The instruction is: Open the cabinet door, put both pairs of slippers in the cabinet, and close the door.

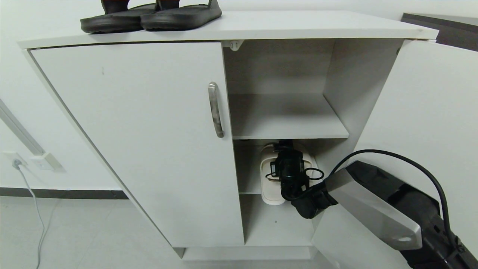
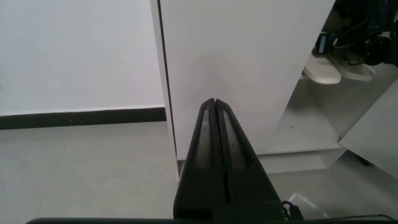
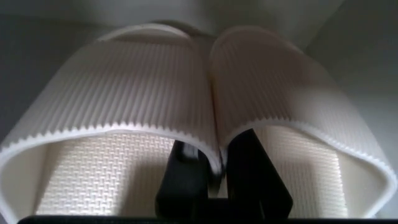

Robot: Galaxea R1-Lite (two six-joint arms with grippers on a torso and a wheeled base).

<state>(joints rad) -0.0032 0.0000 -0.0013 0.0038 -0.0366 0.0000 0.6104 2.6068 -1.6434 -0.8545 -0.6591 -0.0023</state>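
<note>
Black slippers (image 1: 149, 16) atop cabinet (image 1: 298, 26), right gripper (image 3: 214, 163) clamped on white slippers (image 3: 143, 87) (half hidden behind it), left gripper (image 2: 214, 107) pressed together.

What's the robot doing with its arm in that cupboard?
The right gripper is inside the open cabinet, pinching the white slippers by their straps in the space under the upper shelf. The black slippers sit on top of the cabinet, not yet put away. The left gripper is shut and empty, out in front of the closed left door.
</note>
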